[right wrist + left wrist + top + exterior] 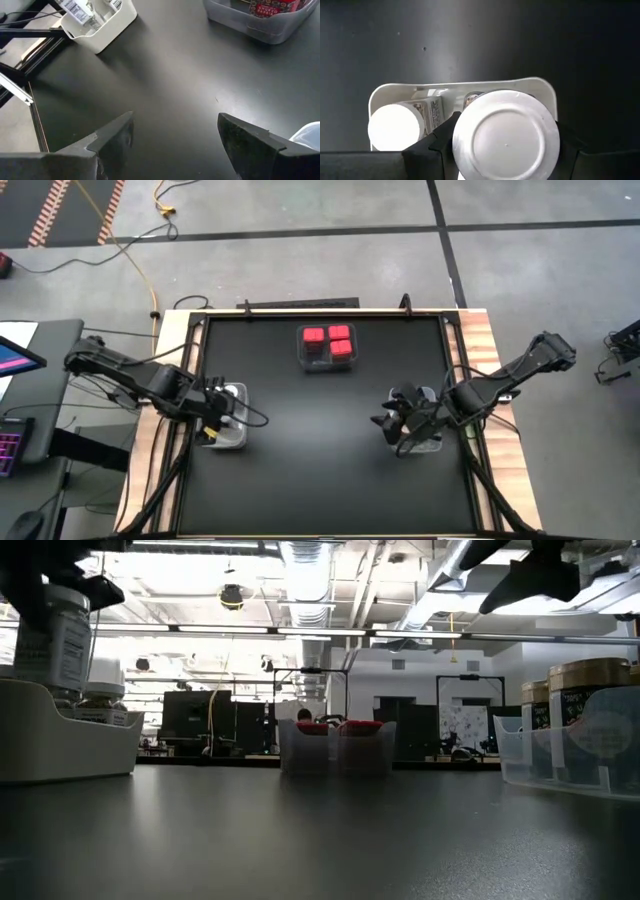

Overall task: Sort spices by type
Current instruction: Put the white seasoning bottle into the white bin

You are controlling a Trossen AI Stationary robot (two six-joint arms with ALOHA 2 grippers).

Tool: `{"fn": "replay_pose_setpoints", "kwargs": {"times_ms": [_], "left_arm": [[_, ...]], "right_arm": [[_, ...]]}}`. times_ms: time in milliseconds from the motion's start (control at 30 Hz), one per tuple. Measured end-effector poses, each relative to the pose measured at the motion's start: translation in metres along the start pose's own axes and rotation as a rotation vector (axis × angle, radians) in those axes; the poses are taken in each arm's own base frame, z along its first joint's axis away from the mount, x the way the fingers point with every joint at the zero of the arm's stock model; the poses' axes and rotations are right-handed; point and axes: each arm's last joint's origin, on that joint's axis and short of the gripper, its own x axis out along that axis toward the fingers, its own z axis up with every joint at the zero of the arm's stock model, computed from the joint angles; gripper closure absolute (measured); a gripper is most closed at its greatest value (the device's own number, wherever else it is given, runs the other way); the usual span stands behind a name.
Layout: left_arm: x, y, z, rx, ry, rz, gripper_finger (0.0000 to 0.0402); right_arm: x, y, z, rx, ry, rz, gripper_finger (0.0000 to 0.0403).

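Observation:
My left gripper (213,418) is shut on a white-capped round spice jar (506,135) and hangs over a white bin (380,95) at the table's left side. Another white-capped jar (394,126) stands in that bin. Three red square-topped spices (327,342) sit in a clear bin (327,360) at the far middle. Tan-lidded jars (588,675) stand in a clear bin (560,755) at the right. My right gripper (172,135) hovers open beside that bin, over bare table, with nothing between its fingers. My left gripper pinches the jar's white cap (462,137) between its two fingers (440,147), one on each side. The fingers come from above, pointing steeply down. The jar (55,645) hangs upright below them. Its lower end dips behind the bin's wall, so whether it stands on the floor is hidden.
The black tabletop (320,450) lies bare between the three bins. Wooden rails (480,360) frame the table. The low view shows the room beyond the far edge.

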Motion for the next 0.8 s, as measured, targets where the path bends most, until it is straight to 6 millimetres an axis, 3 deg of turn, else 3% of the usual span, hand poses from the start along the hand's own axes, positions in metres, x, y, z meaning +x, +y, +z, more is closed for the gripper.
{"fn": "replay_pose_setpoints", "kwargs": {"times_ms": [333, 800], "left_arm": [[0.022, 0.000, -0.011, 0.015, 0.063, -0.005, 0.0208], [0.027, 0.006, -0.010, -0.032, 0.039, 0.056, 0.0208]], "right_arm": [[0.000, 0.000, 0.000, 0.014, 0.000, -0.002, 0.0090], [0.008, -0.008, 0.012, 0.047, -0.025, -0.055, 0.0090]]}}
